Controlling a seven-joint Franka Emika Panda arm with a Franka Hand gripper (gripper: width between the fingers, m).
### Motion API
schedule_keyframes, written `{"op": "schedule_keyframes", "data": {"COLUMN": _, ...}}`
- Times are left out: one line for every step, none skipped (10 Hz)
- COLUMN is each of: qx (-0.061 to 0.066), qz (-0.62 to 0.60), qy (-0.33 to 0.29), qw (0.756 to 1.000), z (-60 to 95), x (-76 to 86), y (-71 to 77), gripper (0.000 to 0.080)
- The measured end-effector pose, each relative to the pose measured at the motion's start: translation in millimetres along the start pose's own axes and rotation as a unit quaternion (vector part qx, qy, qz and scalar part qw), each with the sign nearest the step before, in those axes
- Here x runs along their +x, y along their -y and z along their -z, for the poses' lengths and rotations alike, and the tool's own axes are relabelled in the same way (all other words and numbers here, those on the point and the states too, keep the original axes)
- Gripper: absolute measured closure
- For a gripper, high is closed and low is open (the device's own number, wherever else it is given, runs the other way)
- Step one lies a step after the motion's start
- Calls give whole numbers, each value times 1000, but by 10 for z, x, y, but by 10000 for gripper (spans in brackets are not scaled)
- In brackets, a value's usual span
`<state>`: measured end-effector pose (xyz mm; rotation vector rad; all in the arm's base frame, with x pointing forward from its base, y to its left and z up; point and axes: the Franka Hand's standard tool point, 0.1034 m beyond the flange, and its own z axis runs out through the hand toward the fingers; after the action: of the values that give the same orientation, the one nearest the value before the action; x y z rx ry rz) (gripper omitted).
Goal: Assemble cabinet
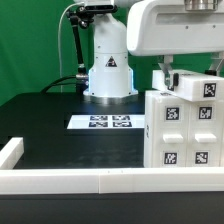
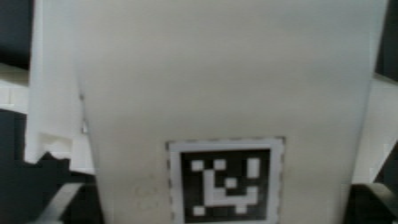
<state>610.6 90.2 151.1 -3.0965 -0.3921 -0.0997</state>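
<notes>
While I watch from afar, one cabinet (image 1: 183, 125) stands upright at the exterior view's right, on the black table (image 1: 60, 125).
I count one cabinet, one white block, one marker board (image 1: 106, 123). Its long axis runs vertical, tagged face toward the camera. My gripper (image 1: 185, 72) holds a white block on its top, fingers (image 2: 50, 135) closed on the block's sides.

Bright, even overhead light in the exterior view, with glare on white plastic. Soft and blurred at close range in the wrist view.
</notes>
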Motion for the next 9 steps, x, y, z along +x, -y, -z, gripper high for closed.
{"op": "schedule_keyframes", "data": {"qx": 0, "qz": -32, "qy": 0, "qw": 999, "z": 0, "x": 0, "y": -4, "gripper": 238}}
{"op": "schedule_keyframes", "data": {"qx": 0, "qz": -57, "qy": 0, "qw": 998, "z": 0, "x": -1, "y": -8, "gripper": 238}}
{"op": "schedule_keyframes", "data": {"qx": -1, "qz": -94, "qy": 0, "qw": 996, "z": 1, "x": -1, "y": -15, "gripper": 236}}
{"op": "schedule_keyframes", "data": {"qx": -1, "qz": -112, "qy": 0, "qw": 994, "z": 1, "x": -1, "y": -20, "gripper": 236}}
{"op": "schedule_keyframes", "data": {"qx": -1, "qz": -171, "qy": -4, "qw": 985, "z": 6, "x": 4, "y": -38, "gripper": 236}}
{"op": "schedule_keyframes", "data": {"qx": -1, "qz": -211, "qy": -5, "qw": 977, "z": 11, "x": 7, "y": -37, "gripper": 236}}
{"op": "schedule_keyframes", "data": {"qx": -1, "qz": -265, "qy": -8, "qw": 964, "z": 19, "x": 14, "y": -48, "gripper": 236}}
{"op": "schedule_keyframes", "data": {"qx": 0, "qz": -298, "qy": -14, "qw": 954, "z": 19, "x": 22, "y": -65, "gripper": 236}}
{"op": "schedule_keyframes", "data": {"qx": 0, "qz": -320, "qy": -22, "qw": 947, "z": 14, "x": 28, "y": -82, "gripper": 236}}
